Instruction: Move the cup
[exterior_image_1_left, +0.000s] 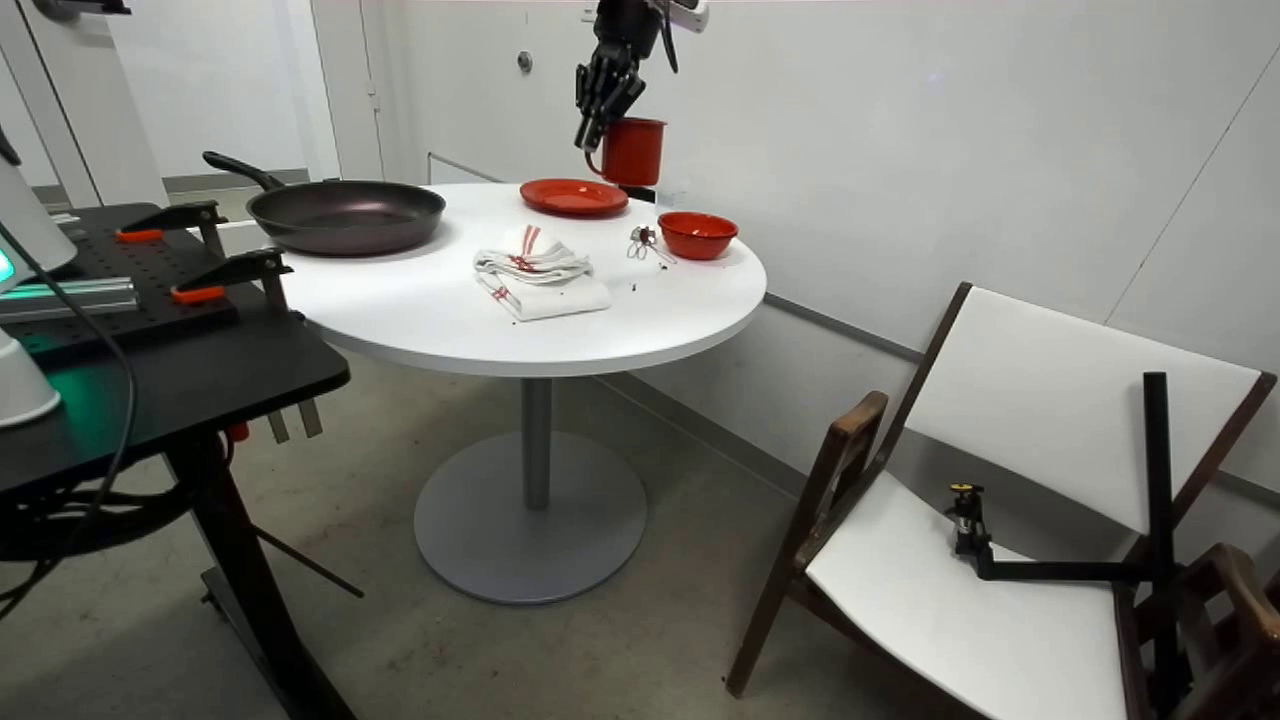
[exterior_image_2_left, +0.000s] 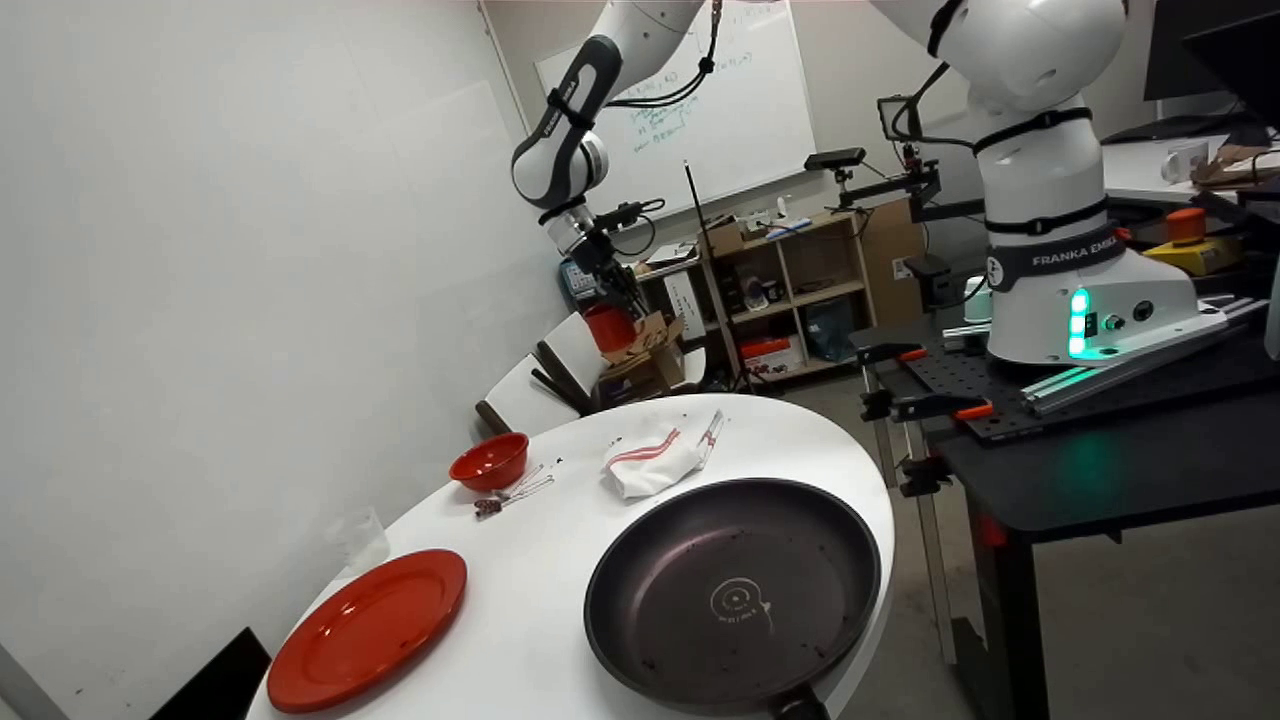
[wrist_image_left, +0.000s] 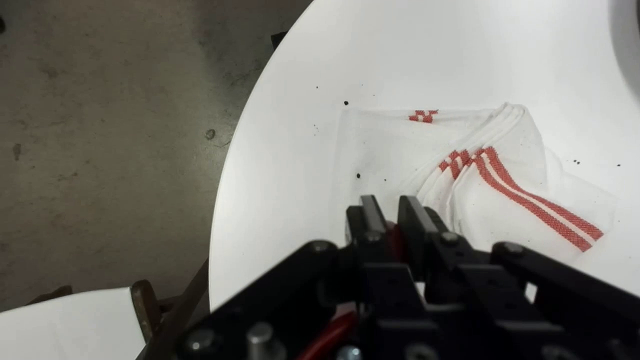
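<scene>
The cup, a small red mug (exterior_image_1_left: 636, 152) with a side handle, hangs in the air above the round white table (exterior_image_1_left: 420, 325). It is upright or nearly so in an exterior view. It also shows in an exterior view (exterior_image_2_left: 607, 327), above the table's far edge. My gripper (exterior_image_1_left: 590, 138) points down with its fingers close together at the cup's handle side. In the wrist view the fingers of my gripper (wrist_image_left: 386, 212) have a narrow gap with a dark red part between them. A piece of the red cup rim (wrist_image_left: 332, 334) shows at the bottom; the gripper hides most of it.
On the table are a dark frying pan (exterior_image_2_left: 735, 590), a flat red plate (exterior_image_2_left: 365, 630), a shallow red bowl (exterior_image_1_left: 697, 236), a folded white cloth (wrist_image_left: 505, 185) with red stripes, a wire utensil (exterior_image_2_left: 512, 496) and a clear glass (exterior_image_2_left: 358, 540). A white chair (exterior_image_1_left: 960, 580) stands beyond the table edge.
</scene>
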